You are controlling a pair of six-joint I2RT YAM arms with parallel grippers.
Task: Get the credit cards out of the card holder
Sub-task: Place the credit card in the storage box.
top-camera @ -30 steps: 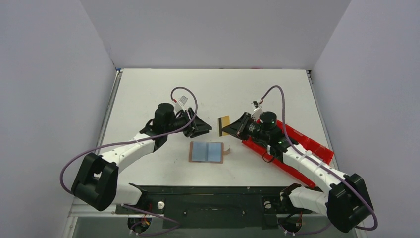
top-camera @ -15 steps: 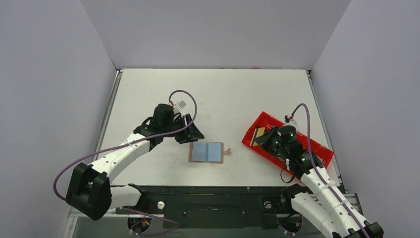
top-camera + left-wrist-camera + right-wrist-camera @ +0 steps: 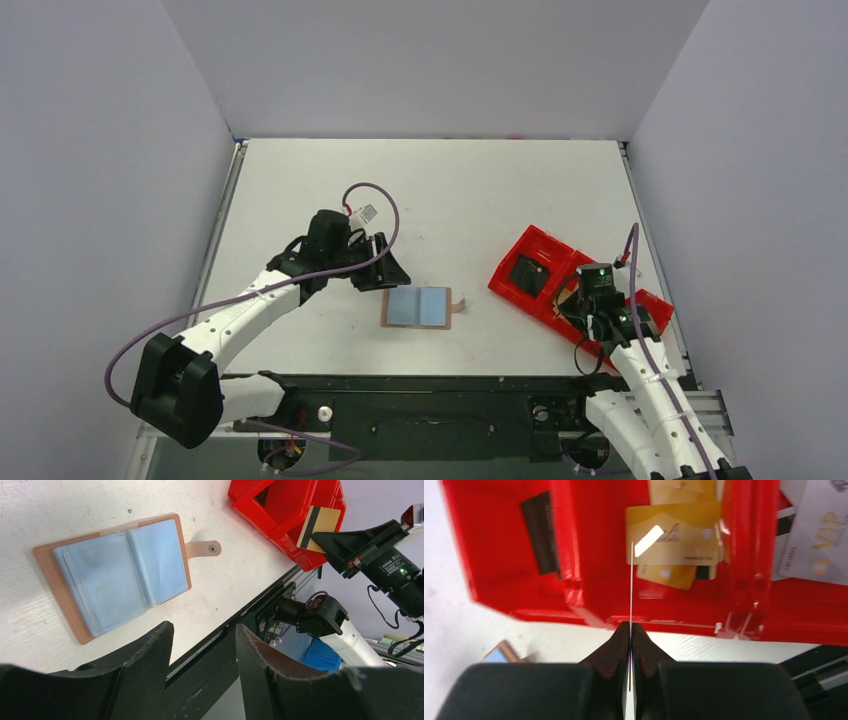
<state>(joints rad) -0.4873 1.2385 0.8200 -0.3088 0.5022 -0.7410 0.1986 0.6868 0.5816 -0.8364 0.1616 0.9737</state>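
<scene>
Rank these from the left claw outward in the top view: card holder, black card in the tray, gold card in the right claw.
1. card holder, lying open just beside the left claw, at centre.
2. black card, right side, in the red tray's end compartment.
3. gold card, farthest right, pinched in the right claw over the tray.

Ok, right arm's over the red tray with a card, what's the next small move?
Probably open the right gripper and drop the gold card: it hangs pinched edge-on over the red tray's compartment where other gold cards already lie.
</scene>
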